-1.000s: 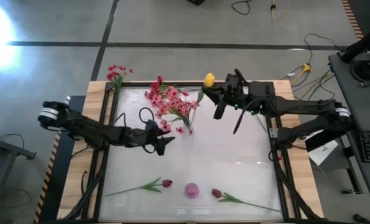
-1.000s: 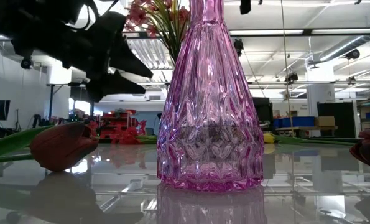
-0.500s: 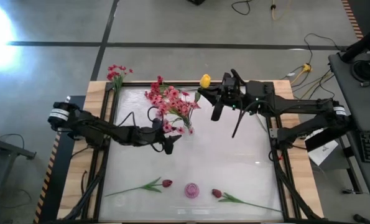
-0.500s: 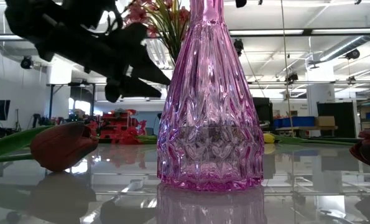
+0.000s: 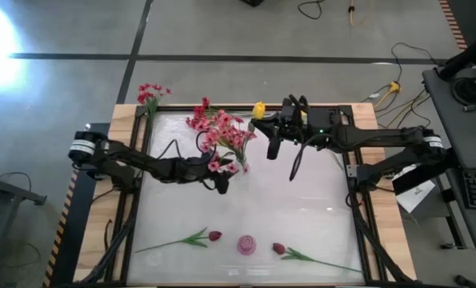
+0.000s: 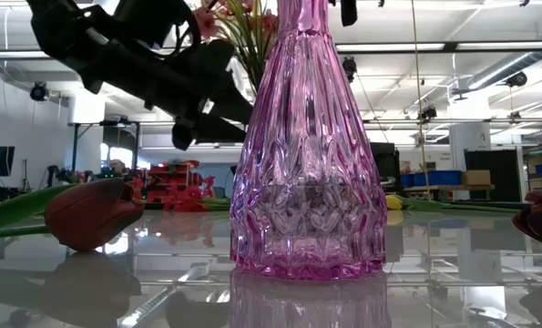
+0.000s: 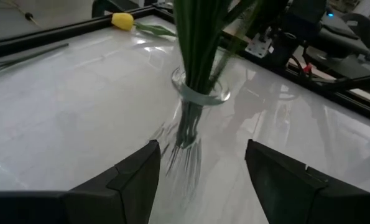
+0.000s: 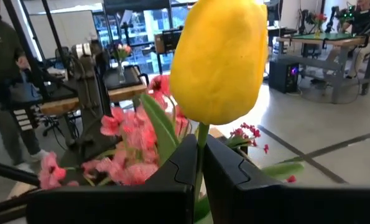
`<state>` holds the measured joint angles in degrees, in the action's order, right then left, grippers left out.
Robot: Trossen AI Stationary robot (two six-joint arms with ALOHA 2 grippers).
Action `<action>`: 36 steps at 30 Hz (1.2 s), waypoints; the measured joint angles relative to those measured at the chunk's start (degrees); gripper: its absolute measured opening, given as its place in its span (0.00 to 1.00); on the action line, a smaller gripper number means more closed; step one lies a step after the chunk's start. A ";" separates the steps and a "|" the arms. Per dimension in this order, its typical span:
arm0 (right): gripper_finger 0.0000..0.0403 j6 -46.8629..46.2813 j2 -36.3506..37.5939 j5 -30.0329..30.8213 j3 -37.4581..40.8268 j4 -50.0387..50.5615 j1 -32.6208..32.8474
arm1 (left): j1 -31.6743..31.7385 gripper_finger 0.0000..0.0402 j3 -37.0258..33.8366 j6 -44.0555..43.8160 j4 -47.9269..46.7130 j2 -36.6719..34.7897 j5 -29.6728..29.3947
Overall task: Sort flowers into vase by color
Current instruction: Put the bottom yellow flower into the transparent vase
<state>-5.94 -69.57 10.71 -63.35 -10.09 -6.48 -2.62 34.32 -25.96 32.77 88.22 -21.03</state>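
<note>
My right gripper (image 5: 270, 134) is over the table's far side, shut on a yellow tulip (image 5: 259, 108) (image 8: 219, 59). A clear glass vase (image 7: 200, 93) stands near the table's middle, holding the green stems of a pink blossom spray (image 5: 220, 134). My left gripper (image 5: 222, 186) (image 7: 200, 180) is open just near-left of that vase and touches nothing. A pink glass vase (image 5: 246, 244) (image 6: 307, 155) stands at the near edge between two dark red buds (image 5: 214, 236) (image 5: 279, 249), which lie flat. A red spray (image 5: 150, 94) lies on the far left frame. My right gripper pinches the tulip's stem (image 8: 199, 146) between its two fingers, just below the blossom. It reaches in level from the table's right. The blossom stands out beyond the fingertips. The tulip is lifted clear, and its long stem (image 5: 294, 164) trails toward the near side.
A second yellow blossom (image 7: 122, 20) (image 6: 393, 202) lies on the table near the far edge. A wooden and black frame (image 5: 134, 160) borders the glossy table. A person (image 8: 1, 74) stands in the room beyond. Bare table lies between the two vases.
My left gripper has moved toward the table's right, closer to the clear vase, staying open. My right gripper has carried the yellow tulip a little toward the table's left, nearer the pink spray, with the stem swinging along.
</note>
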 joint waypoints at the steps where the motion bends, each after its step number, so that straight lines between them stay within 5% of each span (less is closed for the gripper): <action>1: 0.03 -0.02 -0.39 -0.01 0.18 0.07 0.00 | 0.09 0.56 0.18 0.21 -0.20 0.13 0.18; 12: 0.03 2.48 -5.08 -0.12 0.76 1.91 0.51 | 0.37 0.56 1.21 1.47 -0.95 -0.07 1.07; 30: 0.04 -1.04 -11.68 -0.81 0.71 7.66 1.60 | 0.37 0.56 1.02 1.88 -19.43 -12.70 1.02; 36: 0.17 -0.86 -10.13 -0.96 0.59 8.57 2.78 | 0.37 0.56 1.02 1.92 -23.90 -15.73 0.96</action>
<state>-6.80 -79.70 9.74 -62.76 -1.51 -3.70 -2.24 35.33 -24.03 8.87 72.49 -20.07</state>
